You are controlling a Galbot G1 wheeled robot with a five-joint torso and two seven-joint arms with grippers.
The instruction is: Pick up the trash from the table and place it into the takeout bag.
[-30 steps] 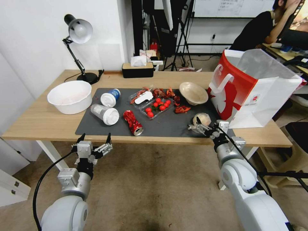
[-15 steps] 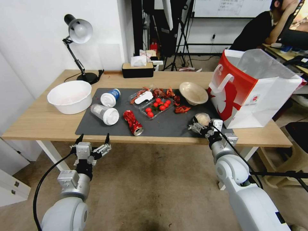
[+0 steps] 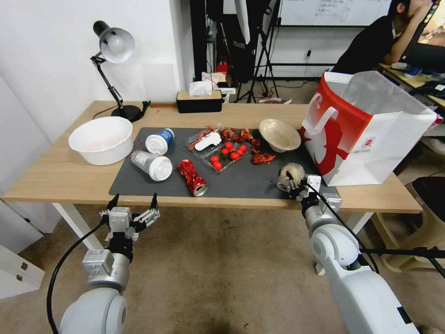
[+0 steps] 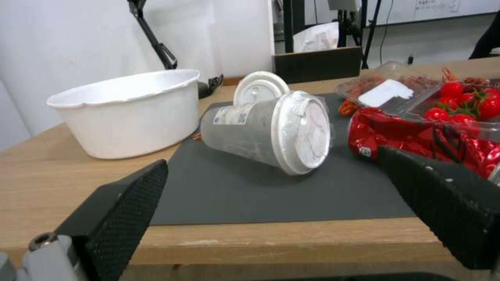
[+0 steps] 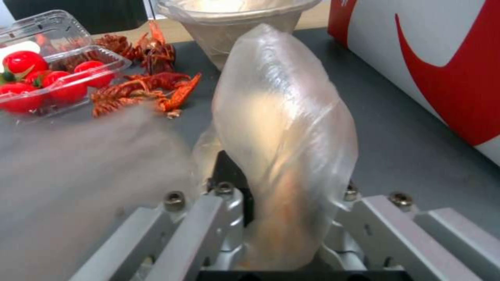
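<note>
Plastic wrap on the lump is slippery; the right gripper, clamped on it near the bag, could lose it. Left gripper hangs open.

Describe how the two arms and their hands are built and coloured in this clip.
Both arms are glossy white-grey shells with rounded joints and silver metal wrist blocks. The left hand has black, cross-hatched fingers on a pale metal frame, with a black cable looping to its wrist. The right hand shows silver bolted linkages and a thin black cable.
</note>
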